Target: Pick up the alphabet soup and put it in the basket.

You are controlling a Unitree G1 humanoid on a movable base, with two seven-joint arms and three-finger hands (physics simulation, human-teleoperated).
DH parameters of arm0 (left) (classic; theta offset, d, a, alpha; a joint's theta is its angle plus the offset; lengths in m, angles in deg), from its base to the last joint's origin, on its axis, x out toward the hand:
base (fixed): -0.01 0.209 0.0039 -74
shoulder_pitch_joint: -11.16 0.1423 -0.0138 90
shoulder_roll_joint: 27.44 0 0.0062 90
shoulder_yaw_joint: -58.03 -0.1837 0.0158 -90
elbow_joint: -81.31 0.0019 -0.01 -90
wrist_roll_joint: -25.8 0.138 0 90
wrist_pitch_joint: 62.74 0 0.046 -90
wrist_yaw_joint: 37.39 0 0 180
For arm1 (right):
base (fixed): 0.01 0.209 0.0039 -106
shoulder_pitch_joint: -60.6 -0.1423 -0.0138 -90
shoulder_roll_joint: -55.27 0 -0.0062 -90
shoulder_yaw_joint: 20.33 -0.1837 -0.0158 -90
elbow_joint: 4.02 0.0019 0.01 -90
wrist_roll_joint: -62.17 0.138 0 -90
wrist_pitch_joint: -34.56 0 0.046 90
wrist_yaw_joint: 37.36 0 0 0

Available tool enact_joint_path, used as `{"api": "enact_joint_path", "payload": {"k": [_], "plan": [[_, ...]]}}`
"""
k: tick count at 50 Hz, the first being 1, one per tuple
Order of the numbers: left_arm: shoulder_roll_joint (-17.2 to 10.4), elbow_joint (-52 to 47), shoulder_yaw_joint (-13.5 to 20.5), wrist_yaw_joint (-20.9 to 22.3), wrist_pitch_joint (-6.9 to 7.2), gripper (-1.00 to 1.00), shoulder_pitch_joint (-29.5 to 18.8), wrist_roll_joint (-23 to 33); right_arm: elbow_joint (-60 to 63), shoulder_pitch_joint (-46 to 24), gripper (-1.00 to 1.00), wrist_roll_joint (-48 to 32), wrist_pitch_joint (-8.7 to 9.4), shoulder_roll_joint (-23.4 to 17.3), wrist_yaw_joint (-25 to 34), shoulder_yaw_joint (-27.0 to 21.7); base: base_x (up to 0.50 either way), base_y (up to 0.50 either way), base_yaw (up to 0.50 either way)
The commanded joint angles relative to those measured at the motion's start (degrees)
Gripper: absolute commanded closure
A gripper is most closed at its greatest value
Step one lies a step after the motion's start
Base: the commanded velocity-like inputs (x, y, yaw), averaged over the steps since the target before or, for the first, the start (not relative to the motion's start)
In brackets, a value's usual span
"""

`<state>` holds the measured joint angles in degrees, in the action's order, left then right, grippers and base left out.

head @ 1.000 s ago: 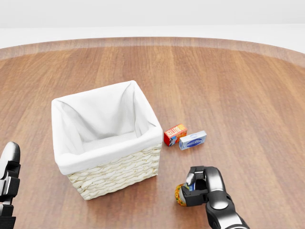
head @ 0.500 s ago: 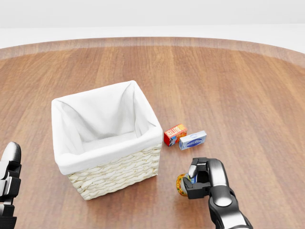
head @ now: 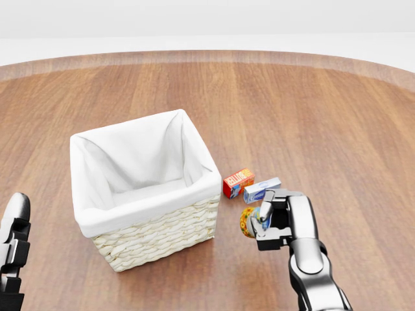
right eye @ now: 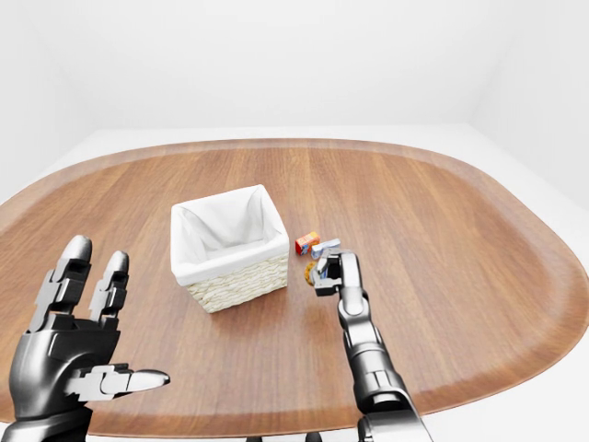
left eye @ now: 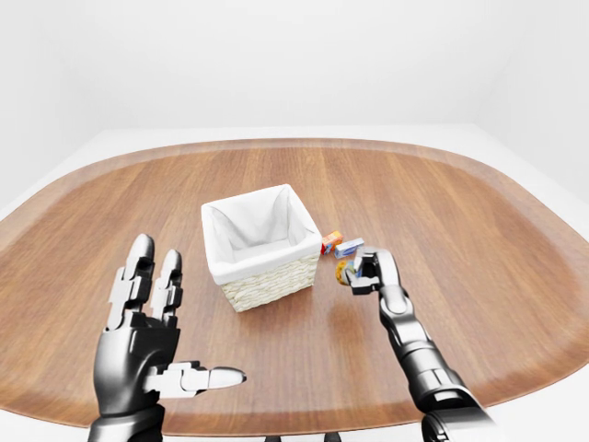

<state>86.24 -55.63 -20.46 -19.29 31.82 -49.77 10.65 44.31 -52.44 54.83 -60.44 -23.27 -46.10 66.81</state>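
The alphabet soup can [head: 248, 221], small with a yellow and orange label, is held in my right hand [head: 267, 223], whose fingers close round it. It hangs a little above the wooden table, just right of the wicker basket [head: 146, 193] with its white cloth lining. The basket stands open and holds nothing I can see. My left hand [left eye: 152, 345] is open, fingers spread, low at the left of the left-eye view, far from the basket. Only its fingertips [head: 13, 227] show in the head view.
A small red box [head: 238, 182] and a blue and white box [head: 262, 190] lie on the table [head: 311, 116] just above my right hand, right of the basket. The round wooden table's edge curves along the top of the head view.
My right hand has risen and moved up the view with the can, from low beside the basket's lower right corner to just under the two small boxes. The left hand has barely moved.
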Motion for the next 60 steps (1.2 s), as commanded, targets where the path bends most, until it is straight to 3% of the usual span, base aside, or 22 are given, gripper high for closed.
{"api": "enact_joint_path", "payload": {"k": [1,4,15,19,22,51,60], "plan": [[-0.09,0.03,0.3,0.03,0.36,-1.0,-0.3,-0.3,10.14,2.05,1.0,1.06,0.0,0.1,0.67,-0.36,0.0,0.0,0.0],[0.04,0.03,0.21,0.23,0.14,-1.0,-0.11,-0.21,13.21,2.99,1.0,0.58,0.0,0.21,0.71,-0.21,0.0,0.0,0.0],[0.03,-0.11,0.41,0.33,0.41,-1.0,-0.21,-0.34,19.89,4.58,1.0,0.04,3.97,0.34,1.15,-0.37,0.0,0.0,0.0],[0.24,-0.56,0.86,0.57,0.44,-1.0,-0.07,-0.69,25.6,4.9,1.0,-0.68,8.29,0.21,1.45,-0.41,0.0,0.0,0.0],[0.42,-0.56,0.74,0.73,0.44,-1.0,0.01,-0.45,28.31,5.03,1.0,-1.03,10.0,0.21,1.6,-0.56,0.0,0.0,0.0],[0.73,-1.05,1.3,1.44,0.44,-1.0,-0.16,-0.79,55.24,2.88,1.0,-4.38,10.0,0.46,4.26,-0.06,0.0,0.0,0.0],[0.84,-1.62,1.88,1.88,0.44,-1.0,0.03,-1.45,56.62,-0.48,1.0,-5.3,10.0,0.98,4.41,0.74,0.0,0.0,0.0]]}}
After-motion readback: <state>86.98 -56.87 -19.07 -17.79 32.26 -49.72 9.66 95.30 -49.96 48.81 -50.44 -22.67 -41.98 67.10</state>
